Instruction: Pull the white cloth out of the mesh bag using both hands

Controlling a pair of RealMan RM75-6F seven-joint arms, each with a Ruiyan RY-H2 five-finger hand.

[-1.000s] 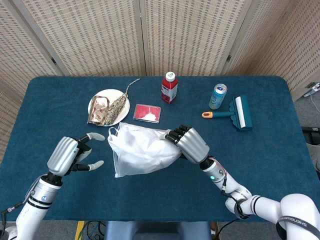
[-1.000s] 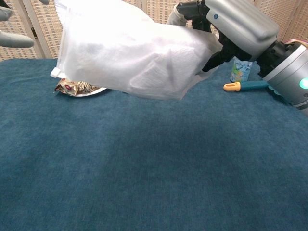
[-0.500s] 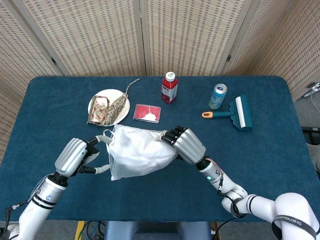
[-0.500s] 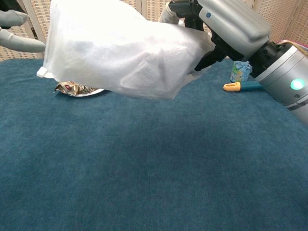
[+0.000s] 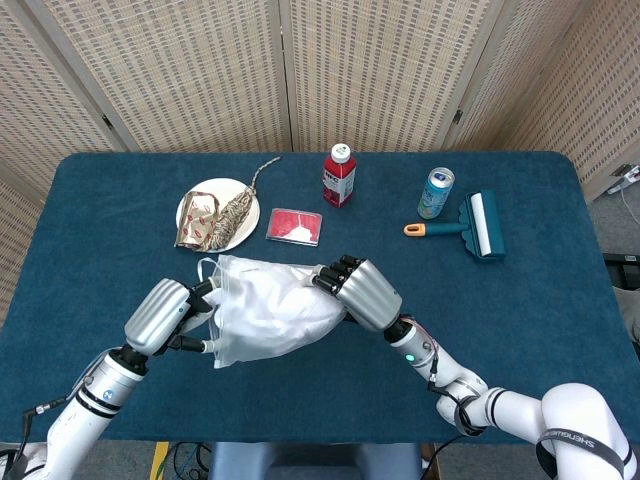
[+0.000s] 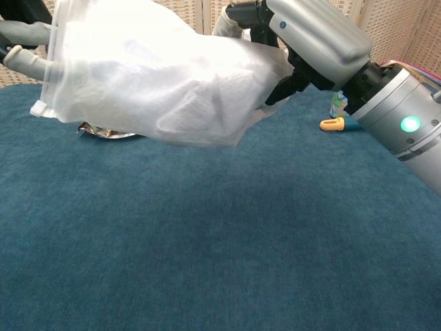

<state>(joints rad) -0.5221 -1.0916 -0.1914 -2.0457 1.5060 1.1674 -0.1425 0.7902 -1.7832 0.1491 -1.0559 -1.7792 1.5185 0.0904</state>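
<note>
Now right robot hand grips mesh bag, white cloth inside; left robot hand fingers at bag mouth, grip unclear.

Both views are bright and evenly lit, as if from overhead room light. In the head view everything is sharp, shadows are soft and faint, and the screen's straight lines bow slightly toward the corners. In the chest view the mesh bag is overexposed at 11 o'clock, its top blown to white; a broad, diffuse shadow darkens the table beneath it, and the background at 2 o'clock is softly out of focus.
</note>
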